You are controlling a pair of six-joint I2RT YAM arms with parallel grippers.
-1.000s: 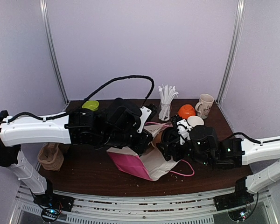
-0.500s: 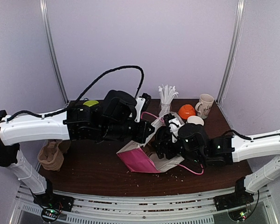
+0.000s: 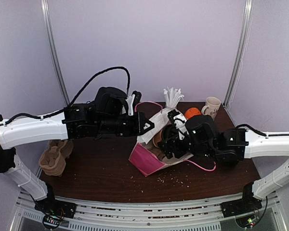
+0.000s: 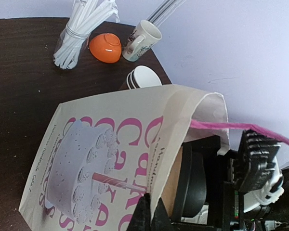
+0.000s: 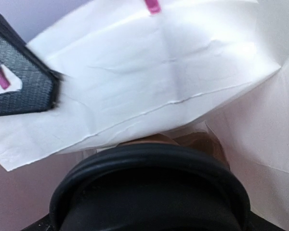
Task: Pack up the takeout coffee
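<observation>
Left gripper (image 4: 147, 214) pinches pink-and-white paper bag (image 4: 111, 144) rim; my right gripper (image 3: 167, 144), wide, holds black-lidded brown paper cup (image 4: 188, 187) in the mouth.

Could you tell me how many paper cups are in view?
2: a black-lidded cup at the bag's mouth, in the right jaws; a white-topped cup behind the bag, near the orange bowl. The bag may hide more.

Left jaws pinch the bag (image 4: 101, 154) beside the takeout coffee (image 4: 189, 185).

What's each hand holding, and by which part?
Left hand pinches the paper bag by its top edge. Right hand grips the coffee cup, apparently near its lidded end.
</observation>
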